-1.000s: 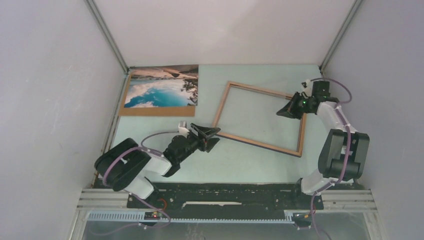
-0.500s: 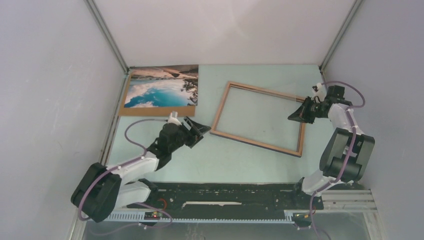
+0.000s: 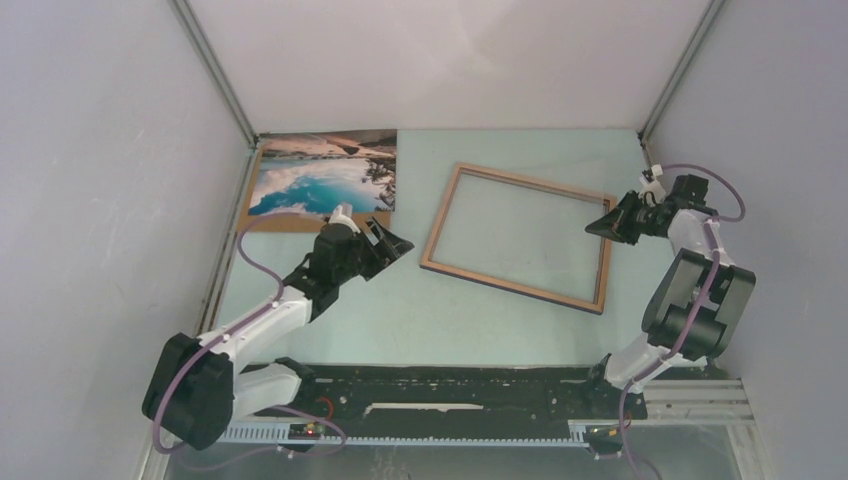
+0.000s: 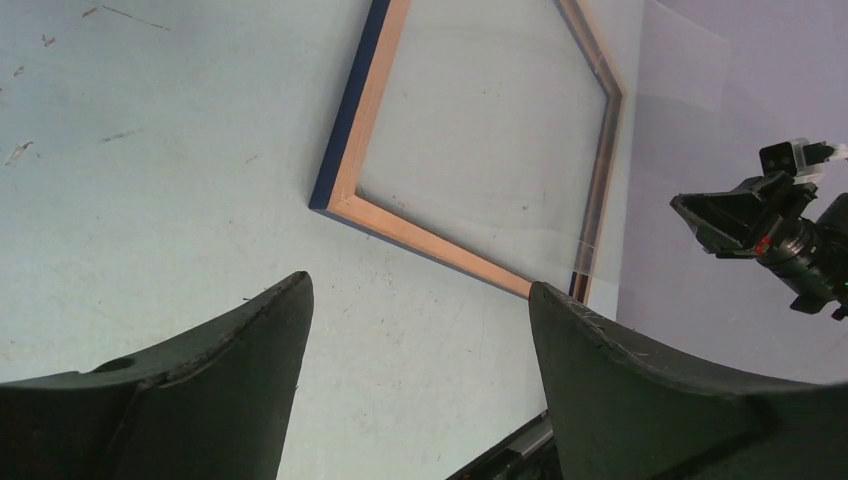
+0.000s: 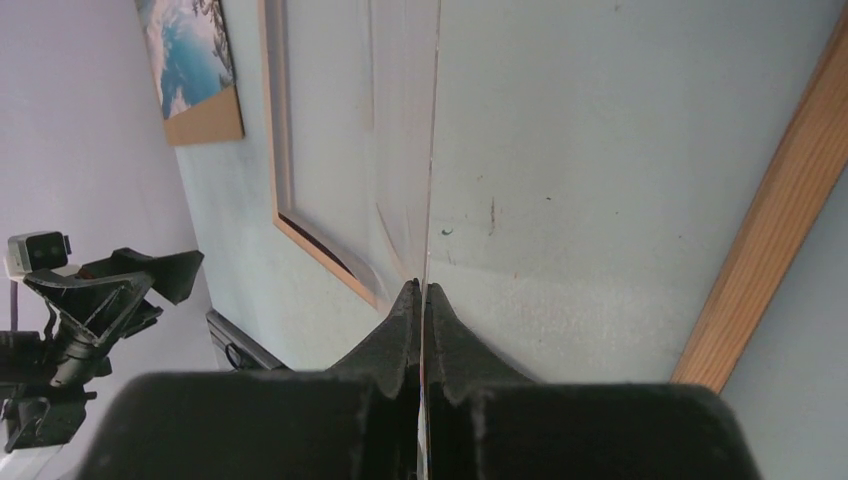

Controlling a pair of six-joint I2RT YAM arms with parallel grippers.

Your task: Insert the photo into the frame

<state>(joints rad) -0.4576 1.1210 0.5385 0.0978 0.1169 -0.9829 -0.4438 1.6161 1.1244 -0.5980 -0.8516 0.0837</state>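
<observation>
Steadiness matters most for the right hand (image 5: 421, 288), which is clenched on the edge of a thin clear pane (image 5: 433, 150) at the right side of the thin-edged rectangular picture frame (image 3: 511, 288). The frame is light brown wood on top and dark navy along its outer edge, and it lies flat on the pale green counter (image 3: 460, 330). A sheet pinched at one edge can flex or slip, so I judge it best held level-wristed, without twisting. The left hand (image 3: 392, 252), fingers spread and grasping nothing, hangs just off the frame's near-left corner. The rectangular landscape photo of turquoise water and white snow (image 3: 325, 172) lies beyond the frame's left side on a plain brown backing board (image 3: 310, 222). It would best be approached low and taken by a free edge, leaving the board behind.
</observation>
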